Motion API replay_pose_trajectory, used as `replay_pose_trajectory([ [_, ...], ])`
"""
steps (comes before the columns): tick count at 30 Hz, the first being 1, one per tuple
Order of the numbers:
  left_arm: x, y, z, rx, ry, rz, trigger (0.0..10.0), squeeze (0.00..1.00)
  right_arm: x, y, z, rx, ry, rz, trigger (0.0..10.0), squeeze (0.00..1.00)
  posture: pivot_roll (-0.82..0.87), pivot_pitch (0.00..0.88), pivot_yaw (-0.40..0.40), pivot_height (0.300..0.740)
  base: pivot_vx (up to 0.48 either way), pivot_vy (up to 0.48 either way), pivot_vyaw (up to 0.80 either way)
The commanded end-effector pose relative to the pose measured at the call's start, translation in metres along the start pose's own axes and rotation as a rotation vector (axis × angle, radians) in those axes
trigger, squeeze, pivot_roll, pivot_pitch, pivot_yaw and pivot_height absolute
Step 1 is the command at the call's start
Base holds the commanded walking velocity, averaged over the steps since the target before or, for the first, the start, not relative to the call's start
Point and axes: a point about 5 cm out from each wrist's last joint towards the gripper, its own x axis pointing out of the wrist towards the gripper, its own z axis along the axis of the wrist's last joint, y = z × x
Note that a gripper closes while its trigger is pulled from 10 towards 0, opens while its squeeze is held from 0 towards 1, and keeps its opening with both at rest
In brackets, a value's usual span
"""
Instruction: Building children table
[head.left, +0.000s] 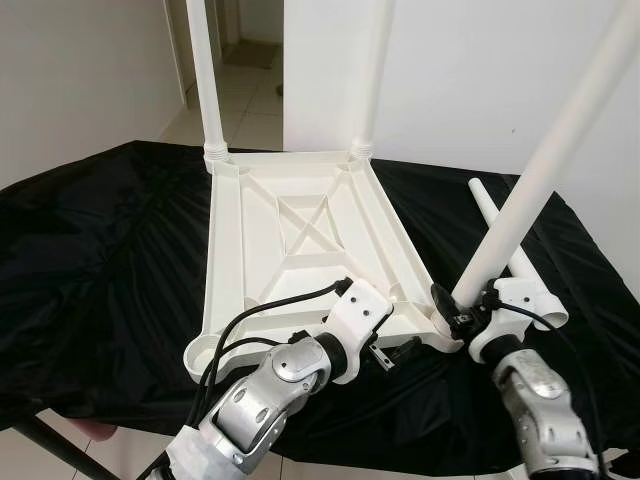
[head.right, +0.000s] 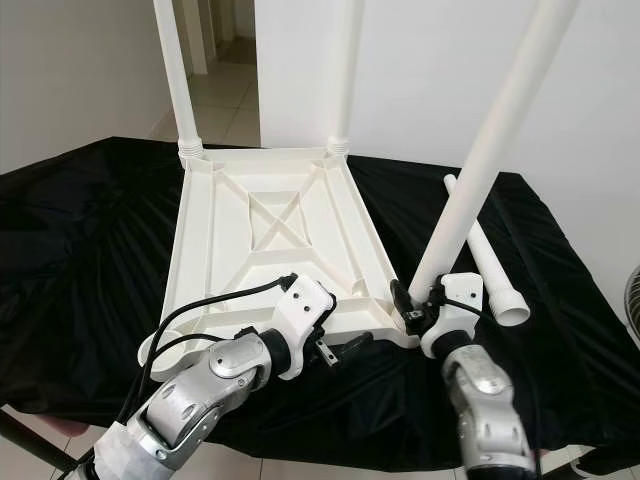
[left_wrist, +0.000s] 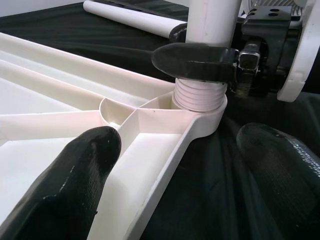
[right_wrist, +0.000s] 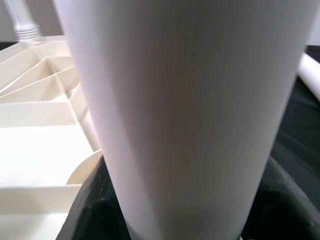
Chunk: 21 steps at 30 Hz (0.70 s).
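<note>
A white plastic tabletop (head.left: 300, 230) lies upside down on the black cloth. Two white legs (head.left: 205, 80) (head.left: 375, 70) stand upright in its far corners. My right gripper (head.left: 455, 310) is shut on a third leg (head.left: 540, 180), low down near its threaded end (left_wrist: 200, 95), which sits in the near right corner socket. This leg leans to the right. My left gripper (head.left: 395, 352) is open at the near edge beside that corner, with one finger (left_wrist: 75, 185) over the ribbed underside and the other (left_wrist: 280, 160) over the cloth. A loose leg (head.right: 480, 255) lies on the cloth at the right.
The black cloth (head.left: 100, 260) covers the whole work table, whose front edge runs just below my arms. A white wall (head.left: 450, 60) stands close behind, with a doorway (head.left: 250, 50) to the back left. The near left corner socket (head.left: 200, 355) is a bare ring.
</note>
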Motion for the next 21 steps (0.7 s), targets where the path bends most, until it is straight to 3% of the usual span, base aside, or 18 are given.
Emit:
replay_pose_trajectory([
  [1, 0.0, -0.009, 0.001, 0.001, 0.002, -0.1, 10.0, 0.0, -0.001, 0.005, -0.011, 0.005, 0.069, -0.067, 10.0, 0.0, -0.05, 0.03, -0.01, 0.74, 0.0, 0.0, 0.0],
  [6, 0.0, -0.01, 0.0, 0.001, 0.002, -0.102, 10.0, 0.0, -0.001, 0.01, -0.011, 0.025, 0.075, -0.143, 10.0, 0.0, -0.05, 0.03, -0.013, 0.74, 0.0, 0.0, 0.0],
  [10, 0.001, -0.01, 0.0, 0.0, 0.002, -0.099, 10.0, 0.0, -0.001, 0.03, -0.008, 0.071, 0.067, -0.309, 10.0, 0.0, -0.04, 0.028, -0.018, 0.74, 0.0, 0.0, 0.0],
  [14, 0.001, -0.009, 0.0, -0.001, 0.002, -0.094, 10.0, 0.0, -0.003, 0.033, -0.009, 0.095, 0.089, -0.469, 10.0, 0.0, -0.04, 0.027, -0.024, 0.74, 0.0, 0.0, 0.0],
  [21, 0.0, -0.009, -0.001, -0.003, 0.004, -0.091, 10.0, 0.0, 0.001, 0.043, -0.004, 0.127, 0.077, -0.453, 10.0, 0.0, -0.03, 0.02, -0.025, 0.74, 0.0, 0.0, 0.0],
])
